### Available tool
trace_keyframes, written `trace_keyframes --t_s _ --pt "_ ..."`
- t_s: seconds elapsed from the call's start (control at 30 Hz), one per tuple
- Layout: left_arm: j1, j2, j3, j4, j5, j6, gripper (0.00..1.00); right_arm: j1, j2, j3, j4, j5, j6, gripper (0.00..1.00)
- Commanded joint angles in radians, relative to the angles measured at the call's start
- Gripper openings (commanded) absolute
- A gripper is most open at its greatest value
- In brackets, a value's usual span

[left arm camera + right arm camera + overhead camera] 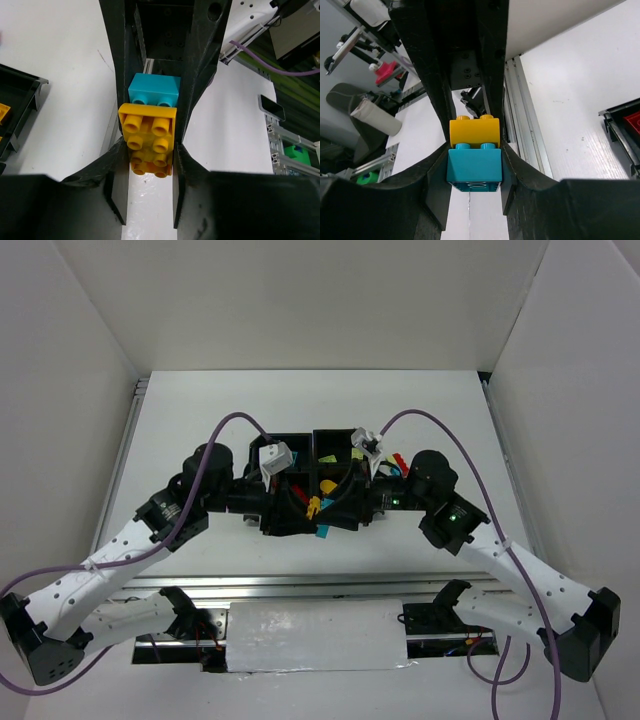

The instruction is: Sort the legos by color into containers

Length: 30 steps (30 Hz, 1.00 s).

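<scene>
A yellow-orange brick (148, 137) and a cyan-blue brick (473, 167) are stacked together; the cyan brick's studs show between them. My left gripper (150, 162) is shut on the yellow brick. My right gripper (473, 172) is shut on the cyan brick. The grippers face each other over the front edge of the black tray (290, 437). In the top view the pair shows as yellow (313, 506) and cyan (322, 531) between the grippers. Another yellow brick (326, 485) and a lime piece (355, 453) lie in the tray.
Red bricks (396, 462) lie by the tray's right side under the right arm. A tray corner shows at the left of the left wrist view (22, 95) and at the right of the right wrist view (620, 125). White walls enclose the table.
</scene>
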Motion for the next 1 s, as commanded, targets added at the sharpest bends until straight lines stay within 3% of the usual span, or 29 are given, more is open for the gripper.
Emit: trace_keyframes --t_s 0.0,0.07,0.1,0.63,0.73,0.97 --pt "-0.01 0.008 0.014 0.092 0.011 0.022 0.0 0.009 -0.007 -0.025 0.083 -0.048 0.025 0.28" --pt "-0.01 -0.006 0.003 0.112 0.02 0.026 0.0 0.007 -0.027 -0.047 0.1 -0.043 0.028 0.45" --pt "-0.01 -0.012 0.003 0.123 0.02 0.026 0.0 0.007 -0.031 -0.053 0.102 -0.04 0.028 0.46" --pt "-0.01 0.02 0.104 0.163 0.094 0.025 0.0 -0.042 -0.048 0.054 0.013 -0.102 0.021 0.57" --pt "-0.01 0.078 0.14 0.117 0.057 0.048 0.0 -0.046 -0.024 0.093 -0.035 -0.065 0.004 0.71" --pt "-0.009 0.161 0.178 0.111 0.014 0.081 0.0 -0.098 0.088 0.14 0.011 -0.097 0.037 0.74"
